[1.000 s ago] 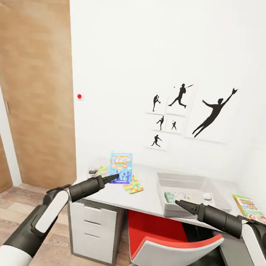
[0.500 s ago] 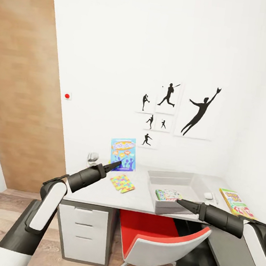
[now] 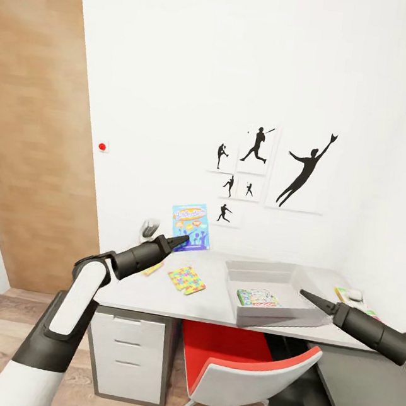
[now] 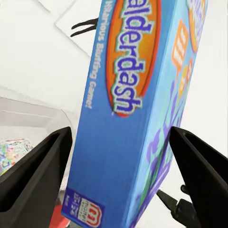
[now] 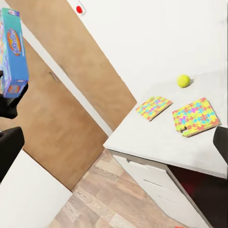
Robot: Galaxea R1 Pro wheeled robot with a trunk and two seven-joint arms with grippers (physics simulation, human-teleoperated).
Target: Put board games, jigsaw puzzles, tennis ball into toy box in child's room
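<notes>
The left gripper (image 3: 179,242) has its fingers clamped on the blue board game (image 3: 190,227), holding it upright in the air over the counter (image 3: 154,289), near the wall. Two jigsaw puzzles (image 3: 186,280) lie flat on the counter, with the tennis ball (image 5: 184,80) by the wall past them. The toy box (image 3: 270,280) already has one colourful game (image 3: 257,297) in it. The right gripper (image 3: 306,296) hangs beside the box; can't tell how its fingers are set.

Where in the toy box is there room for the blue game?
Inside the toy box, one colourful game fills the near left corner. The grey floor behind it and to its right is bare. On the table, the patch in front of the puzzle is bare too.
</notes>
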